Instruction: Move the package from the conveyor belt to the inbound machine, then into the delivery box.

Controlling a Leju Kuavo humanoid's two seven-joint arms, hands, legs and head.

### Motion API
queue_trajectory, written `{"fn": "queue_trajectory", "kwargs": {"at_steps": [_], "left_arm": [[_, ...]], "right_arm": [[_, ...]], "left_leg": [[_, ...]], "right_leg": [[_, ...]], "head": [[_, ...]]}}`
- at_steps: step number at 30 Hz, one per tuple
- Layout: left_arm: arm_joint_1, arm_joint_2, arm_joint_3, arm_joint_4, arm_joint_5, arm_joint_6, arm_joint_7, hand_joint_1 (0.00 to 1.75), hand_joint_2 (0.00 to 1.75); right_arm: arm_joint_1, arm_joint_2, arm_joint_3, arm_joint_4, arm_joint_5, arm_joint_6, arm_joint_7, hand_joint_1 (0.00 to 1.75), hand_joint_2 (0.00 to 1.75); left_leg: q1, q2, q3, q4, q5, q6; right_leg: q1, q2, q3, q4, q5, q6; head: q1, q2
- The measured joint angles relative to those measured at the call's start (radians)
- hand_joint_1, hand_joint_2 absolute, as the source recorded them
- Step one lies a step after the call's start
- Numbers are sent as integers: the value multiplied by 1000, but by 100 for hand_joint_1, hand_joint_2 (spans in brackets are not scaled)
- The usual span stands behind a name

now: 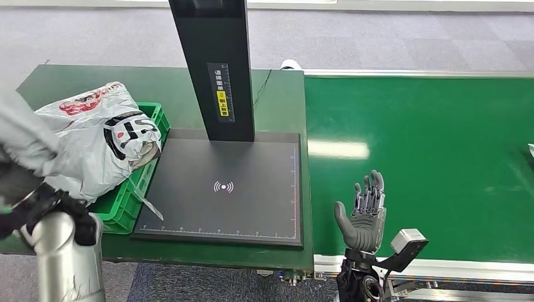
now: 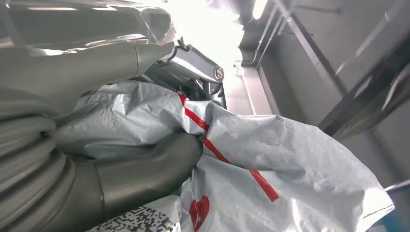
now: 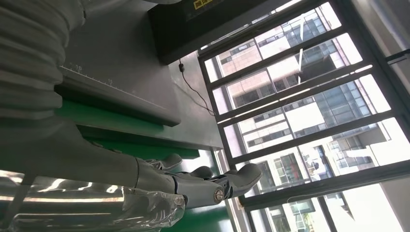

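The package is a crumpled grey-white plastic mailer with red and black print. It lies over the green delivery box at the left of the table. My left hand grips it from the near left side, and the left wrist view shows the thumb pressed into the bag. The inbound machine, a black scan plate with a black post, stands bare beside the box. My right hand is open and upright over the near edge of the green conveyor belt, holding nothing.
The dark green table carries the box and the machine. The black post rises at the plate's far side. A small white edge shows on the belt at the far right. Grey carpet lies beyond.
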Motion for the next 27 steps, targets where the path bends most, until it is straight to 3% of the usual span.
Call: {"fn": "queue_trajectory", "kwargs": {"at_steps": [3, 6, 12, 17, 20, 27], "left_arm": [[-149, 66, -44, 234, -189, 90, 75, 175, 175], [-239, 106, -77, 401, -264, 119, 103, 175, 175], [-362, 142, -136, 647, -517, 132, 254, 175, 175], [-484, 138, -217, 879, -775, 112, 411, 175, 175], [-515, 124, -260, 988, -834, 90, 453, 175, 175], [-505, 110, -311, 1131, -887, 43, 481, 175, 175]], "right_arm": [[-3, 1, 2, 11, -1, 0, 0, 0, 175], [-3, 1, 3, 19, -1, 0, 0, 0, 175], [-3, 1, 4, 29, 2, 0, 0, 0, 175], [-5, 3, 3, 30, 6, -1, 0, 0, 175], [-11, 6, 3, 31, 7, -2, 1, 0, 175], [-13, 8, -1, 31, 9, -3, 8, 0, 175]], "left_leg": [[0, 1, 0, 0, 1, 0], [0, 4, 0, 0, 0, 0], [0, 3, -5, 1, 0, -1], [0, 3, -5, 1, 0, -1], [0, 3, -5, 1, 0, -1], [0, 3, -6, 0, 0, -1]], "right_leg": [[0, 1, 0, 1, 1, 0], [0, 4, -1, 1, 1, 0], [0, 3, -6, 1, 1, 0], [0, 3, -6, 1, 1, 0], [0, 4, -6, 1, 1, 0], [0, 4, -7, 1, 1, 0]], "head": [[0, 0], [0, 0], [0, 0], [0, 0], [0, 0], [0, 0]]}}
